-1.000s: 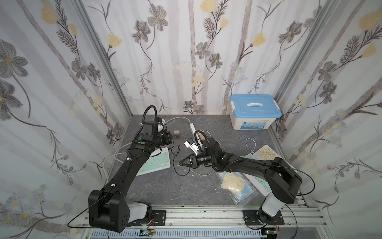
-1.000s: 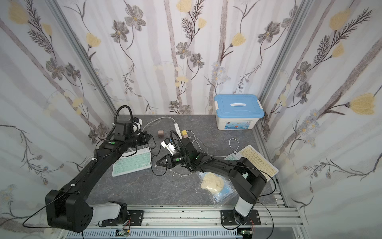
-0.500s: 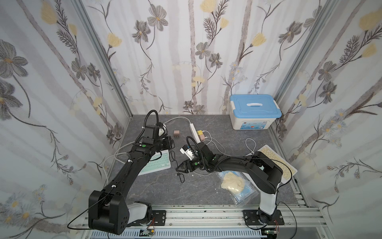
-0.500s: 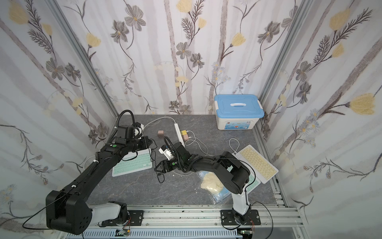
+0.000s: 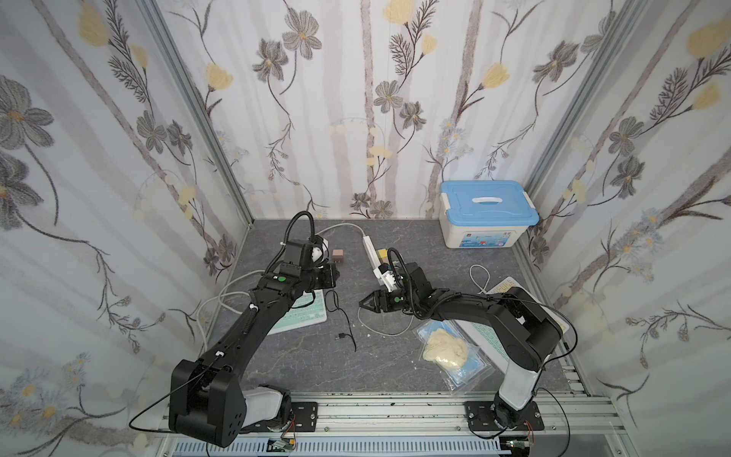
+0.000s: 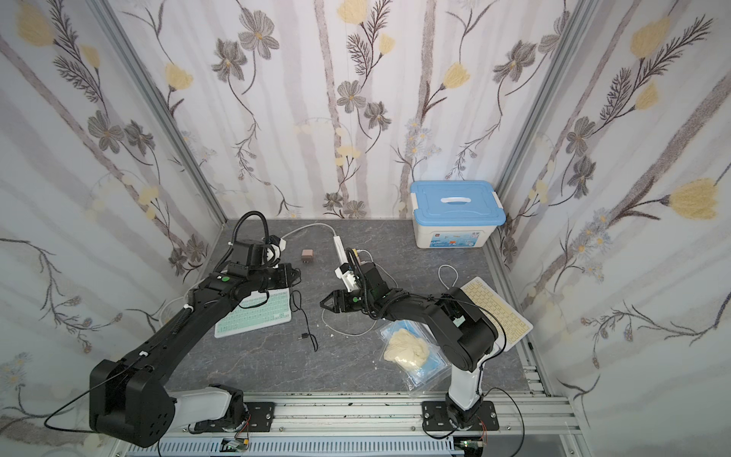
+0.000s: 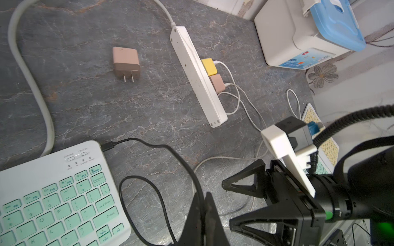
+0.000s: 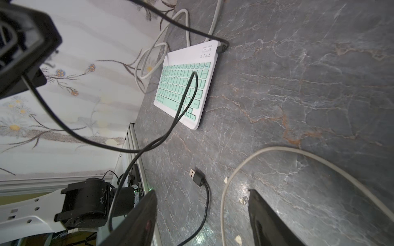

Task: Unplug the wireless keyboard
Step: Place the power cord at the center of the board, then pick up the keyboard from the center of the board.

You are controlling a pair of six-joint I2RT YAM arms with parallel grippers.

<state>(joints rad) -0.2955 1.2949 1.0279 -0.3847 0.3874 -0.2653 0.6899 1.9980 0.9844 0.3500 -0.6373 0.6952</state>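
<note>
The white keyboard with mint keys [image 5: 306,316] [image 6: 257,316] [image 7: 53,202] [image 8: 185,89] lies flat at the left of the table. A black cable's plug [image 7: 107,146] [image 8: 222,48] sits in the keyboard's far right corner. My left gripper [image 5: 333,277] [image 6: 294,277] [image 7: 203,193] hovers beside that corner, shut on the black cable a short way along it. The cable's USB end [image 5: 339,336] [image 6: 303,336] [image 8: 195,173] lies loose on the table. My right gripper [image 5: 362,304] [image 6: 322,304] [image 8: 201,191] stands open just right of it, holding nothing.
A white power strip [image 5: 370,253] [image 7: 198,76] with two small chargers and white cables [image 5: 379,330] lies mid-table. A loose pink charger [image 7: 125,61], a blue-lidded box [image 5: 488,213], a yellow keyboard [image 6: 496,308] and a plastic bag [image 5: 443,348] are around.
My right gripper went from shut to open and drew back to the right. The cable's USB end now lies free on the table. The left arm barely moved.
</note>
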